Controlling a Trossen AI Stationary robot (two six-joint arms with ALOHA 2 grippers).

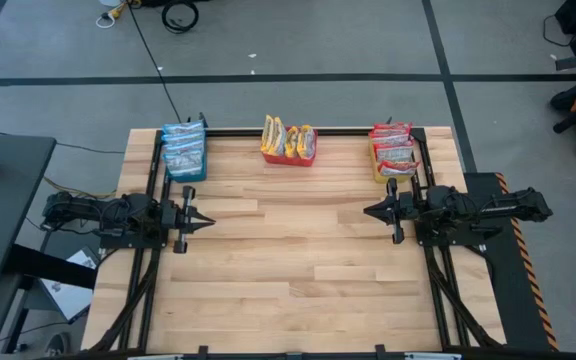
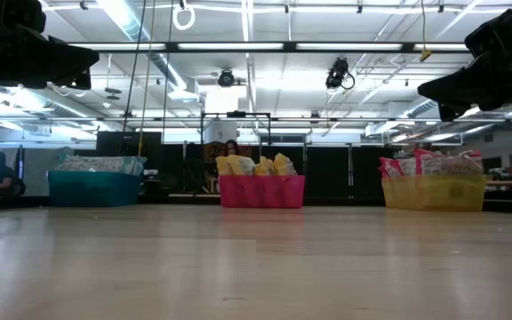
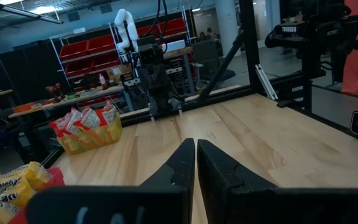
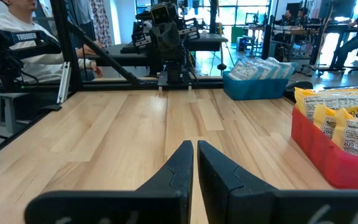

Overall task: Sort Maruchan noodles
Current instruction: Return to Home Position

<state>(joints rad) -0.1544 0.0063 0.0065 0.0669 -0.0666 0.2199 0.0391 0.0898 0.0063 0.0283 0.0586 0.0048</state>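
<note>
A light wooden table (image 1: 298, 270) has three bins lined along its far edge, and I see no loose packets on its boards. The blue bin (image 2: 93, 188), at the left, holds the blue-and-white packets (image 1: 184, 145). The red bin (image 2: 261, 191), in the middle, holds the yellow packets (image 1: 286, 135), standing on edge. The yellow bin (image 2: 434, 193), at the right, holds the red-and-white packets (image 1: 394, 148). Each colour sits in one bin only, so the sorting looks finished as far as I can see.

The left gripper (image 1: 211, 221) hangs over the table's left side and the right gripper (image 1: 366, 211) over its right side. Their tips face each other, well apart. Both claws are pinched together, holding nothing. All that seems left is for the arms to settle at rest.
</note>
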